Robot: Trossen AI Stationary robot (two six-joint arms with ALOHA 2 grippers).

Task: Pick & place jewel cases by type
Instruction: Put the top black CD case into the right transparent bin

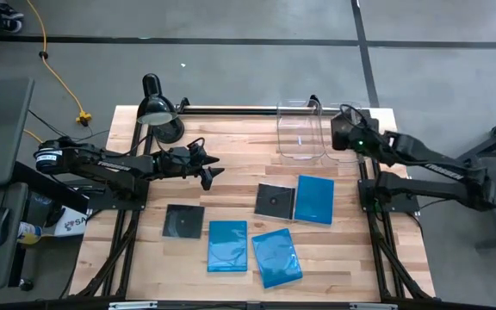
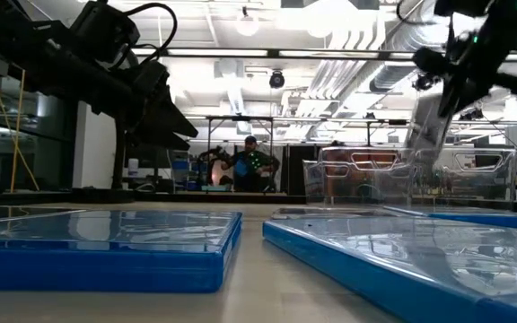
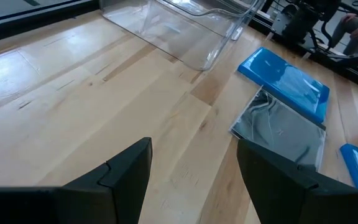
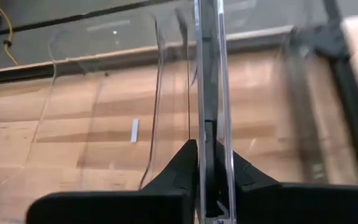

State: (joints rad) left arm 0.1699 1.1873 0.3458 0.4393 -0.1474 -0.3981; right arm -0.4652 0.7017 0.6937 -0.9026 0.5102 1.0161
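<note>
My right gripper (image 1: 341, 131) is at the far right, over the right clear bin (image 1: 356, 146), shut on a thin dark jewel case (image 4: 209, 74) seen edge-on. On the table lie two black cases (image 1: 184, 221) (image 1: 274, 201) and three blue cases (image 1: 314, 198) (image 1: 227, 245) (image 1: 275, 257), all flat. My left gripper (image 1: 209, 168) is open and empty above the bare wood left of centre; in its wrist view (image 3: 194, 180) the nearer black case (image 3: 284, 134) and a blue case (image 3: 284, 81) lie ahead. My right gripper pinches the jewel case by its two flat faces (image 4: 207, 134) between its two fingers, at one edge of the case. The case stands on edge and reaches away from the fingers, lifted clear of the table. In the low view it hangs tilted below the gripper (image 2: 424, 126) over the bin.
Two clear bins (image 1: 302, 133) stand side by side at the far edge. A black desk lamp (image 1: 158, 112) stands at the far left corner. Bare wood lies between my left gripper and the bins. A person (image 2: 249, 166) sits far off in the room behind.
</note>
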